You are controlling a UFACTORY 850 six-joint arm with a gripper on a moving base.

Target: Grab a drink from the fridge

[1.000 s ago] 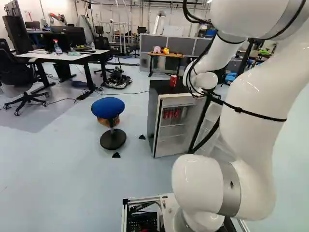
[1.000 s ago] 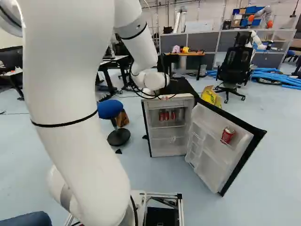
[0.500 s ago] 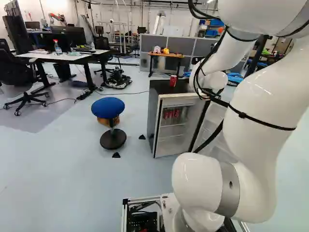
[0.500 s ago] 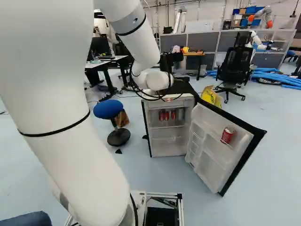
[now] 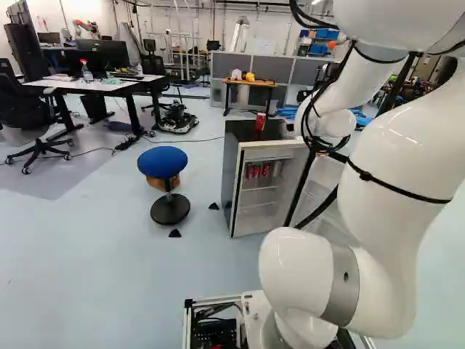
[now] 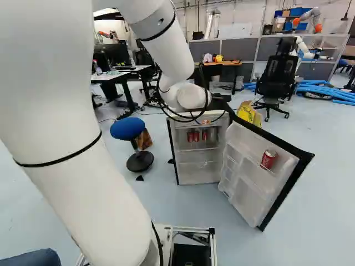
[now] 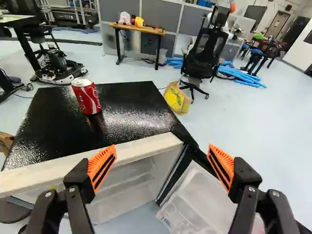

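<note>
From where I stand, the fridge (image 6: 201,173) has its door (image 6: 247,169) swung wide, which leaves its shelves open to the arm (image 5: 396,171). The pincer (image 7: 162,147) has nothing in its grasp: its orange pads (image 7: 101,167) stand well apart, with the front edge of the fridge's top showing beyond and between them. I'd guess they're spread to leave room for a can's sides.

The drinks inside, a short row of red cans (image 6: 196,136), stand on the upper shelf, handy to the opening but beneath the fridge's top. Another red can (image 6: 268,159) sits in the door's rack, where a rail seems to keep it from tipping out. One more, the lone can (image 7: 86,96), stands upright on the black top, with bare surface around it; that looks the simplest to grip, though it isn't inside. Reaching for the shelf would call for coming lower and level, and the top edge or the door could be knocked on the way.
</note>
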